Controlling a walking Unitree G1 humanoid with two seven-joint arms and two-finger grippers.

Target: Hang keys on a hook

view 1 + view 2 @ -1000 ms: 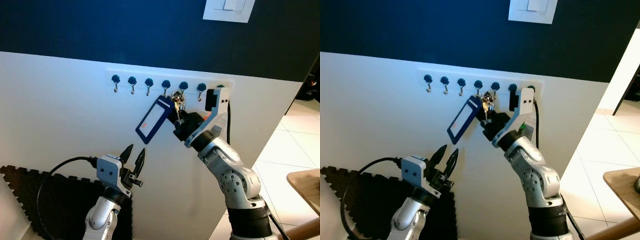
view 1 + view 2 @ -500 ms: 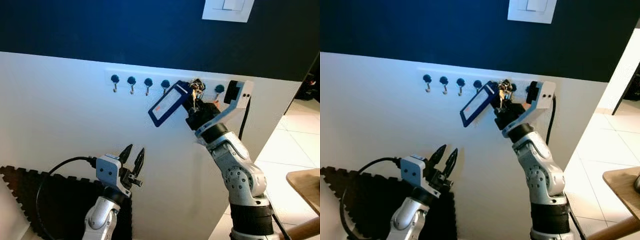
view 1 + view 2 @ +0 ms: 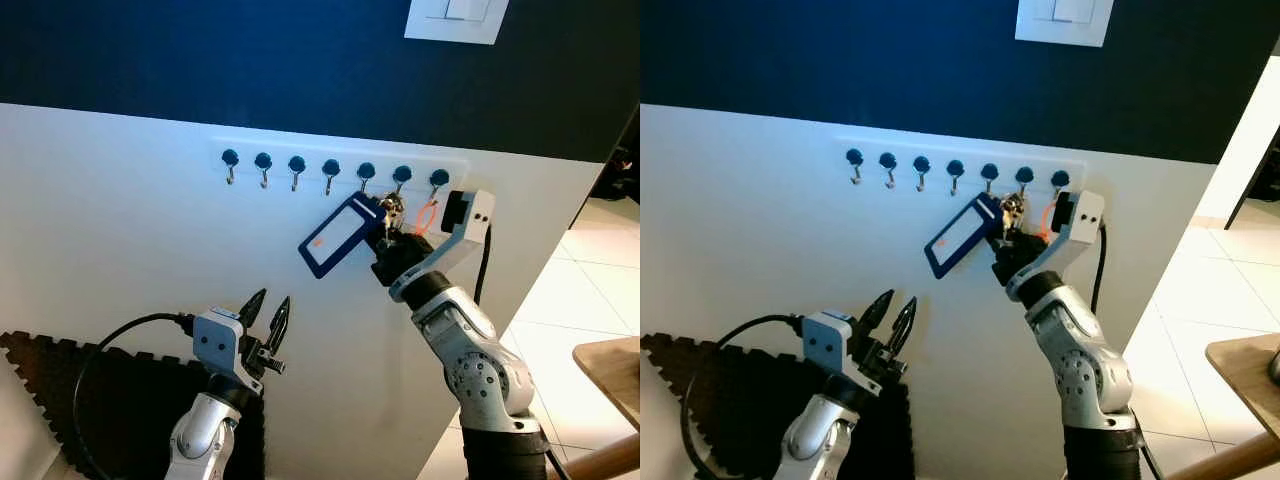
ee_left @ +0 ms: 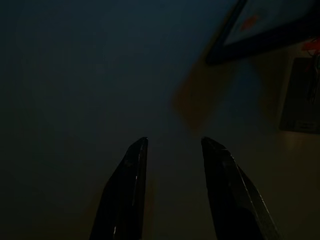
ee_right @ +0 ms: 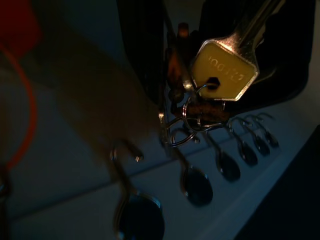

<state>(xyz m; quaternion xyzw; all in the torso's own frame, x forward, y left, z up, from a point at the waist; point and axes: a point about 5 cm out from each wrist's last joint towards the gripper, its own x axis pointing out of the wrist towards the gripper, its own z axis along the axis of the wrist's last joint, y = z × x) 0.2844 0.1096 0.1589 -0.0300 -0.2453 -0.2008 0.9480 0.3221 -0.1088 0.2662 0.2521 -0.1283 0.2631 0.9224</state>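
Now clamped in the right gripper [image 3: 388,240]: a bunch of metal keys [image 3: 391,208] with a blue rectangular tag [image 3: 336,236] slanting out toward eight o'clock. Just below the white rail of round-headed hooks [image 3: 366,173], ring short of the nearest hook at twelve o'clock. Left gripper [image 3: 266,318] idle, parted, empty, well apart at seven o'clock.

My right gripper [image 3: 385,232] sits clamped on the keys [image 3: 390,208] just below the hook rail [image 3: 340,160]. The tag [image 3: 338,235] juts left, below the hooks [image 3: 330,172] nearest it. An orange loop [image 3: 425,215] crowds the right side. I see open wall under the three leftmost hooks.
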